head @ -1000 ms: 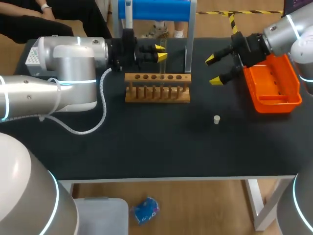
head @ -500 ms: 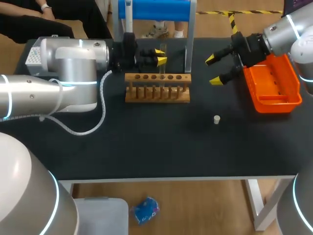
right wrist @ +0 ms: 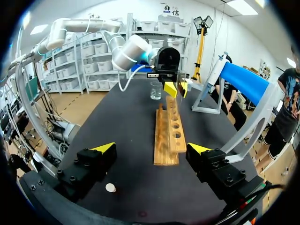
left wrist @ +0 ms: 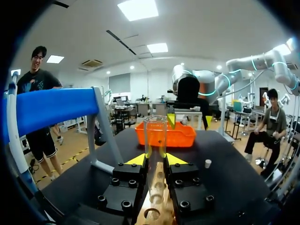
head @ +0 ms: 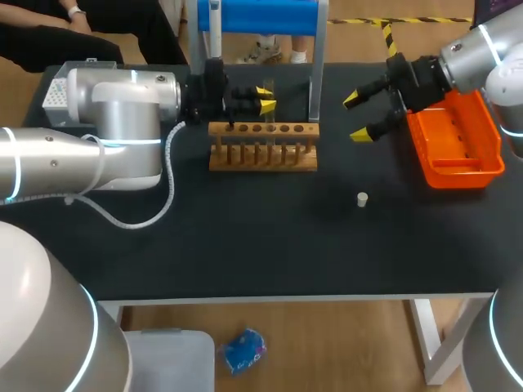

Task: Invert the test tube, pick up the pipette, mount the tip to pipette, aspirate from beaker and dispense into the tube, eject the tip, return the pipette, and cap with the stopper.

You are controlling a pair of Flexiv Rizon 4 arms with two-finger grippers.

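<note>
My left gripper is shut on a clear glass test tube and holds it upright over the wooden rack. In the left wrist view the test tube stands between the yellow tips, mouth up, above the rack's row of holes. My right gripper hangs open and empty beside the orange tray, its fingers spread wide. The small white stopper lies on the black table in front of the rack. A glass beaker stands beyond the rack's far end, past my left gripper.
A blue pipette stand on a grey frame rises behind the rack. The orange tray sits at the table's right side. The stopper lies on the table, nearer to me than my right gripper. My left arm spans the table's back left.
My left gripper has come down a little toward the rack with the test tube in it. The right arm has stayed in place.
</note>
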